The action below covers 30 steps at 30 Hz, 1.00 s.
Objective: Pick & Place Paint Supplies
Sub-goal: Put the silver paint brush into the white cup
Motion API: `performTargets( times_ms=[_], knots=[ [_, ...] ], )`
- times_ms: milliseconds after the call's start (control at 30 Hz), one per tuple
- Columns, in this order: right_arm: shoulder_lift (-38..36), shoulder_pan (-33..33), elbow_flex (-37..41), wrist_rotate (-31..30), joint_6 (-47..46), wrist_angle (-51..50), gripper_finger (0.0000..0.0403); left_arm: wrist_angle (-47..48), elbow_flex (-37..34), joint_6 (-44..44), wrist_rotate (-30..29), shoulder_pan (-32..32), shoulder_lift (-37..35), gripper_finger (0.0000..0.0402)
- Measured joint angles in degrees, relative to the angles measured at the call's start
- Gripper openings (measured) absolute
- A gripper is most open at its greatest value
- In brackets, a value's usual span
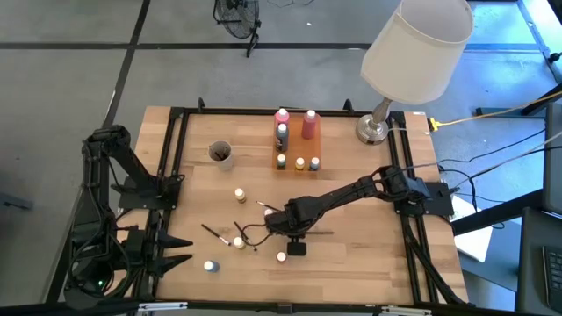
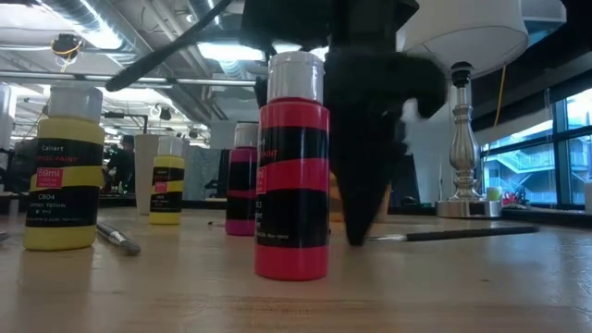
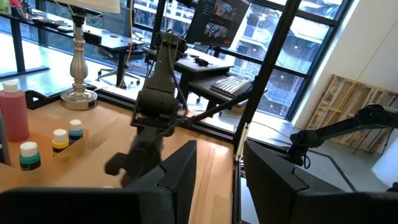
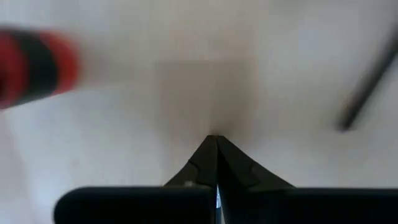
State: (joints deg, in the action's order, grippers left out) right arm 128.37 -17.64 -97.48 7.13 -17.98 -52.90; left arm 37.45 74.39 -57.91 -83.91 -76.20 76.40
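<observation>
Right gripper (image 4: 216,140) was lowered to the table (image 1: 351,272), fingers clenched on nothing, just beside a thin dark brush (image 2: 453,235) and near a red paint bottle (image 2: 292,166); left gripper (image 1: 180,250) waited near-left, part open and empty; other bottles (image 1: 299,162) stood far-centre

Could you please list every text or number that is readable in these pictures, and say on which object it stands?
"C804": label of the yellow paint bottle, low view.
"59ml": same label, only just readable.
"Caliart": same label.
The other lines on that label are hard to read.
Red paint bottle: small print, not readable.
Other views: no readable text.
</observation>
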Motion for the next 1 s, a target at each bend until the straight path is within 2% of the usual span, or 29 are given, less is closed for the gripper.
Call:
performTargets(
  times_ms=[400, 667, 1000],
  knots=[
    [0.0, -0.4, -6.2, -1.8, 0.2, -6.7, 0.0, 0.0, 0.0, 0.0, 0.0, 0.0, 0.0, 0.0128],
    [-0.1, -1.4, -17.1, -2.6, 0.4, -15.6, 0.0, 0.0, 0.0, 0.0, 0.0, 0.0, 0.0, 0.0127],
    [-0.3, -3.6, -32.8, -12.7, -1.7, -30.0, 0.0, 0.0, 0.0, 5.1, -0.1, 0.1, 0.0, 0.0128]
  ],
)
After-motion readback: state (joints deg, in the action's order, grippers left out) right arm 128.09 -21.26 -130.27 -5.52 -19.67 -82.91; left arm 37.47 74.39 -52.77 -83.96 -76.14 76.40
